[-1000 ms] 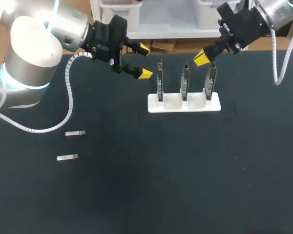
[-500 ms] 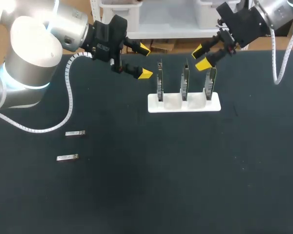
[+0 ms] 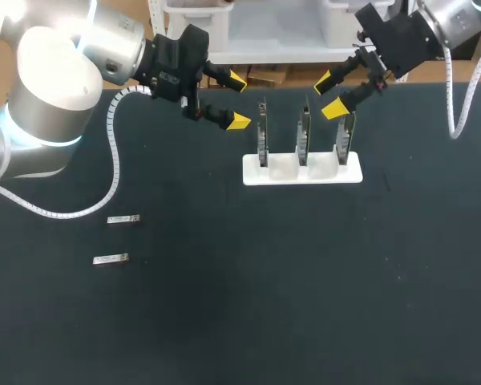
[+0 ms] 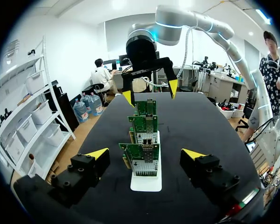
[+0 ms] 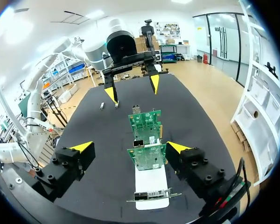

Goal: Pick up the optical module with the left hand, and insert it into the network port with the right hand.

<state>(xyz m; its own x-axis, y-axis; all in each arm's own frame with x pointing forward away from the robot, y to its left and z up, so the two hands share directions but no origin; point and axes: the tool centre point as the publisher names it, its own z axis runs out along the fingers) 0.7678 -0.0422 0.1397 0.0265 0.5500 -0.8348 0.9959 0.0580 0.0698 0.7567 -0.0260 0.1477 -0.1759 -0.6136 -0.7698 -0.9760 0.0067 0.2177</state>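
While both arms hang over the far side of the table (image 3: 224, 321), the left gripper (image 3: 237, 101) is spread wide and holds nothing, just beside the white stand (image 3: 301, 172) of three upright network cards (image 3: 303, 136). The right gripper (image 3: 328, 95), equally wide and empty, hovers near the rightmost card's top. Well apart from the stand, one optical module (image 3: 123, 219) lies flat on the table, with a second module (image 3: 111, 259) near it.

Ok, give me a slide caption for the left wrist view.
Open left end effector facing three circuit boards in a white stand.

Spread left hand (image 3: 238, 101), spread right hand (image 3: 329, 96), near card stand (image 3: 302, 171)
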